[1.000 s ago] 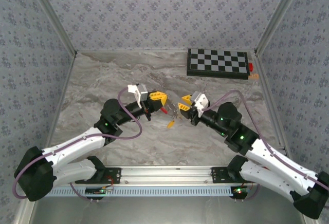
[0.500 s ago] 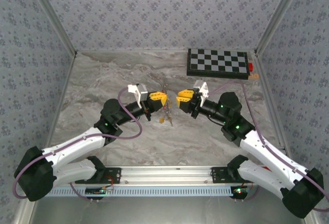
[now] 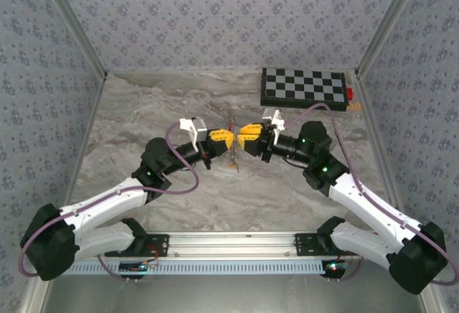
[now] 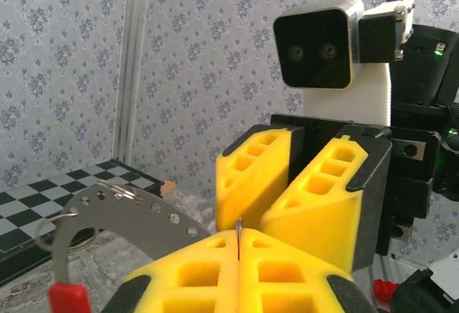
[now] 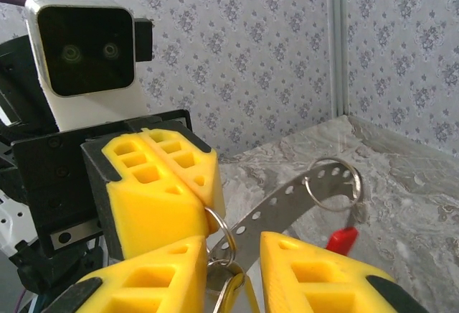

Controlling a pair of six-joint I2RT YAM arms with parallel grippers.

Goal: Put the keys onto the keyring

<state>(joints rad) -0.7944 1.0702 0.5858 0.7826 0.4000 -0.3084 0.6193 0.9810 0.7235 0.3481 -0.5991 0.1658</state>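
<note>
Two pincers: meet tip to tip above the middle of the counter (image 3: pixel 158 105), facing each other.
Left pincer (image 4: pixel 237 245): jaws pressed flat together, with a thin metal edge nipped in the seam. I judge this to be the near end of the keyring.
Right pincer (image 5: pixel 235 257): jaws part-way apart with a plain gap between them; nothing is seen clamped.
In the gap: a small wire loop (image 5: pixel 219 237) hangs at the left pincer's tip. It sits inside the right pincer's opening, nearer one finger than the other.
Keys (image 3: pixel 234 164): dangle just below the meeting point, under the loop and off the counter. They are too small here to tell yellow from orange-tan.
Keyring (image 5: pixel 287 207): a grey perforated band held in the air. It sweeps away from the left pincer's tip to a second wire loop (image 5: pixel 333 178) and a red tab (image 5: pixel 341 240).
Long axis: the band runs crosswise to the line joining the two pincers, out toward the far side where the chessboard (image 3: pixel 305 87) lies.
Nearer arm: the right, since the loop and keys lie between and just under its jaws. The left acts as the holder.
Coming move, as a judgement: it turns on the right pincer working straight along the tip-to-tip line, because the loop lies directly ahead of it and the band's held end is just beyond.
</note>
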